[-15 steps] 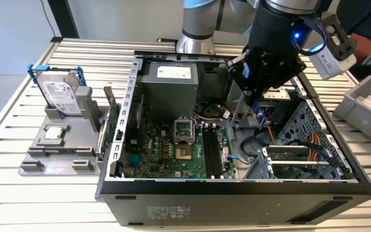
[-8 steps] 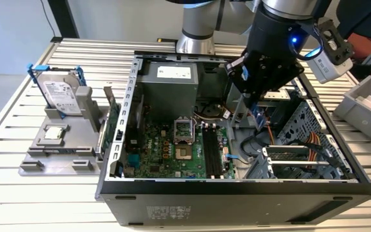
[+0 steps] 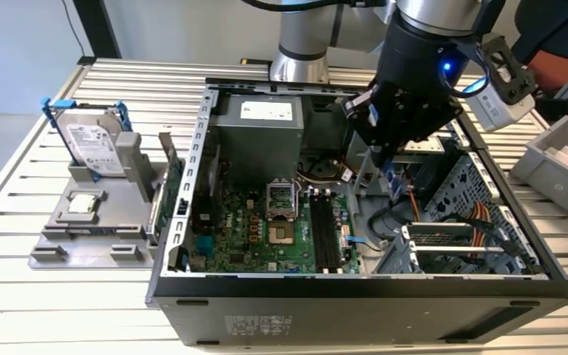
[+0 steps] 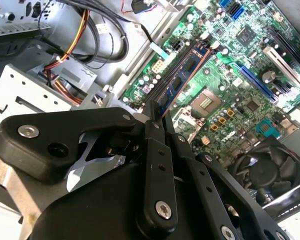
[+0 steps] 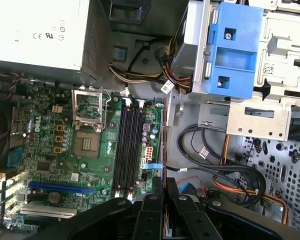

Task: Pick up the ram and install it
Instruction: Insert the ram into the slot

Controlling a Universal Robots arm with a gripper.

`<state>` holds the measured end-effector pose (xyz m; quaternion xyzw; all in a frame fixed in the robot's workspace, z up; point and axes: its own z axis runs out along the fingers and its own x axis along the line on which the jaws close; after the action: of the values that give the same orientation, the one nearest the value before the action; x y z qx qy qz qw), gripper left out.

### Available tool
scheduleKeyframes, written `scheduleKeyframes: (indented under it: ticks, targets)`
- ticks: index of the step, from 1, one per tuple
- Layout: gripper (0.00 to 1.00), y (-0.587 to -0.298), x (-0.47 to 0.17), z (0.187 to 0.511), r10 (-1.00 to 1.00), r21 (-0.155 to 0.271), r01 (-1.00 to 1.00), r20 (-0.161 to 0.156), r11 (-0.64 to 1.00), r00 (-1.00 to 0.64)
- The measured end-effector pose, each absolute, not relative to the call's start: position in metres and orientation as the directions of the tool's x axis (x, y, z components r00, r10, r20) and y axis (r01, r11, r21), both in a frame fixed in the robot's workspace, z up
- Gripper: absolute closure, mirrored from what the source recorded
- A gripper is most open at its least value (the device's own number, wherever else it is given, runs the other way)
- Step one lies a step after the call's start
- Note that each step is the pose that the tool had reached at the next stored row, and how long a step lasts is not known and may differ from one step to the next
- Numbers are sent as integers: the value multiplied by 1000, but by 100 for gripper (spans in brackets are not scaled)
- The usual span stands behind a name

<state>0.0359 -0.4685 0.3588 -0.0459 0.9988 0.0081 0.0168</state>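
Gripper (image 3: 387,164) is above the open case (image 3: 363,285), fingers (image 4: 155,131) clenched on the ram (image 4: 182,80), which hangs edge-on above the board (image 3: 264,229). In the exterior view the stick sits at about 2 o'clock from the black slots (image 3: 325,233), near them but not seated. Hard drive (image 3: 95,144) stands way off at 9 o'clock, outside the case.

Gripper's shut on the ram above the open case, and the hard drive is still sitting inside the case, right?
Not quite. The gripper is shut on the ram above the case, but the exterior view shows the hard drive outside it, upright on the gray stand at that view's left.
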Motion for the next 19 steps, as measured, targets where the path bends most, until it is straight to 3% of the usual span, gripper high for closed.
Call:
scheduleKeyframes:
  ticks: [19]
  targets:
    - [100, -458, 36, 351, -92, 15, -92, -34, 996, -995]
